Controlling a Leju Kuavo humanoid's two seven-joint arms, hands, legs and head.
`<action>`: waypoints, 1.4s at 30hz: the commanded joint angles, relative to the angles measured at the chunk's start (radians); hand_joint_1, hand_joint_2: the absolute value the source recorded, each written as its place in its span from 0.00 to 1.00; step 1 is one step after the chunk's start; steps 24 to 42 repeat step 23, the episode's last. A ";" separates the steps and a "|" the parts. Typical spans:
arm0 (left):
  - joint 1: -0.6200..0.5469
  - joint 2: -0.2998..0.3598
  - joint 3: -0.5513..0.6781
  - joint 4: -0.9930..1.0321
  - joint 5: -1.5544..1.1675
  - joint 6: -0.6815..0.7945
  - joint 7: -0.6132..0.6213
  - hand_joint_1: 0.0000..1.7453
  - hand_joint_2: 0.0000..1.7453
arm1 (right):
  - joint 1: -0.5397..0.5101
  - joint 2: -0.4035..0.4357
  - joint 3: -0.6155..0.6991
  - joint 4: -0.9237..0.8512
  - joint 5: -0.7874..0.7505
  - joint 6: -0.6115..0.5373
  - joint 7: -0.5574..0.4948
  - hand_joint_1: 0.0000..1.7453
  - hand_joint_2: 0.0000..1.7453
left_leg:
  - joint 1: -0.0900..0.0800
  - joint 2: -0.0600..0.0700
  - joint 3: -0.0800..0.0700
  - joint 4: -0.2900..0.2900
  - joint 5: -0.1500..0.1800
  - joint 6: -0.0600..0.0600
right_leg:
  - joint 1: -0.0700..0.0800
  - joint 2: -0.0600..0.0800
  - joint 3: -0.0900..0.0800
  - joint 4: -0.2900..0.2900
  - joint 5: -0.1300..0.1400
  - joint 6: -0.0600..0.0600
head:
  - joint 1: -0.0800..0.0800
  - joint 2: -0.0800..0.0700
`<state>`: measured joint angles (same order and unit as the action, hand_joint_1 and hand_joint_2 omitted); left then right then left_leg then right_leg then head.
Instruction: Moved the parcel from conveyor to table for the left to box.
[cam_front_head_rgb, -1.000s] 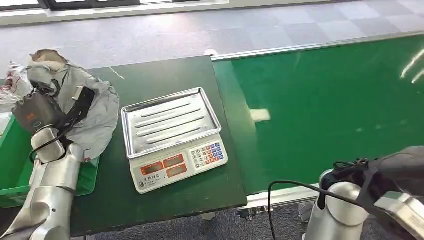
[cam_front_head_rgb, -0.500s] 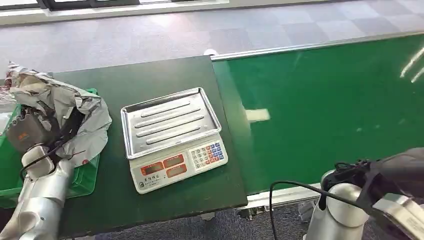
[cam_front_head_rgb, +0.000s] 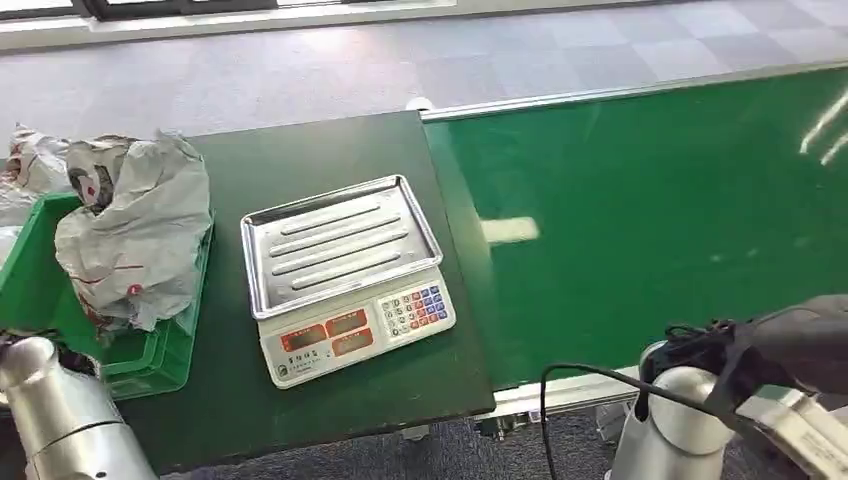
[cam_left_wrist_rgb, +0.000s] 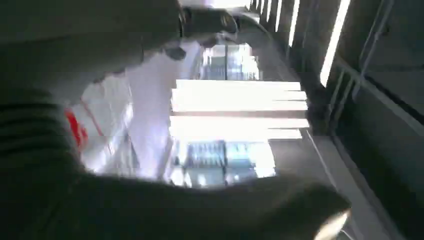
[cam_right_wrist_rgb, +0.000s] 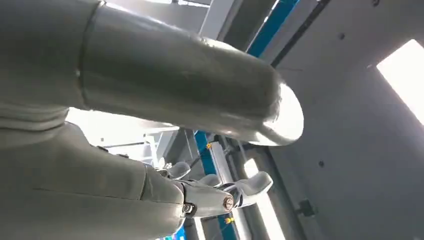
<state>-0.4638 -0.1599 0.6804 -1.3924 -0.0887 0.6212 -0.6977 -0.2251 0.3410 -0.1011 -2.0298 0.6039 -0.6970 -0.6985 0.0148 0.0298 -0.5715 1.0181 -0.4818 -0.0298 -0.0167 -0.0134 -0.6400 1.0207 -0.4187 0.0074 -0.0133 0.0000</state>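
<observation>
Grey carpet tiles run behind a dark table (cam_front_head_rgb: 330, 150) that butts up against the green conveyor (cam_front_head_rgb: 660, 210). What has changed is on the table's far-left side: a second ago the left hand was up in the crumpled grey parcel (cam_front_head_rgb: 135, 235), gripping it over the green box (cam_front_head_rgb: 150, 355); now the hand has let go and dropped away, and only the silver forearm shows at the lower left corner. The parcel lies slumped in the box, draped over its far and right rims. To my eye that means the boxing is done.

The left hand (cam_left_wrist_rgb: 150, 60) appears in its wrist view as a dark blur with nothing plainly in it, though I cannot tell how far open it is. The right hand (cam_right_wrist_rgb: 220, 192) hangs low by the belt with fingers loosely spread, holding nothing.

Counting: one parcel in the box, more crumpled wrapping (cam_front_head_rgb: 30, 170) behind it, one box, one weighing scale (cam_front_head_rgb: 345, 275) mid-table, no parcel on the belt.
</observation>
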 joint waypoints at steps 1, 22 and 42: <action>0.210 -0.125 -0.370 -0.641 0.125 -0.041 0.000 0.00 0.00 | 0.018 0.008 0.014 0.115 -0.005 -0.001 0.000 0.00 0.00 | 0.001 -0.006 -0.001 0.000 -0.001 0.002 | 0.000 -0.003 0.002 -0.002 -0.001 0.001 | 0.000 0.000; 0.226 -0.068 -0.898 -0.224 0.257 -0.821 0.117 0.00 1.00 | 0.077 0.008 0.318 0.280 -0.154 -0.001 0.000 0.00 1.00 | -0.002 -0.009 0.005 -0.003 -0.001 0.004 | -0.002 -0.007 0.009 -0.004 -0.002 0.001 | 0.000 0.000; 0.226 -0.068 -0.898 -0.224 0.257 -0.821 0.117 0.00 1.00 | 0.077 0.008 0.318 0.280 -0.154 -0.001 0.000 0.00 1.00 | -0.003 -0.008 0.004 -0.002 -0.001 0.004 | -0.003 -0.007 0.007 -0.002 -0.002 0.002 | 0.000 0.000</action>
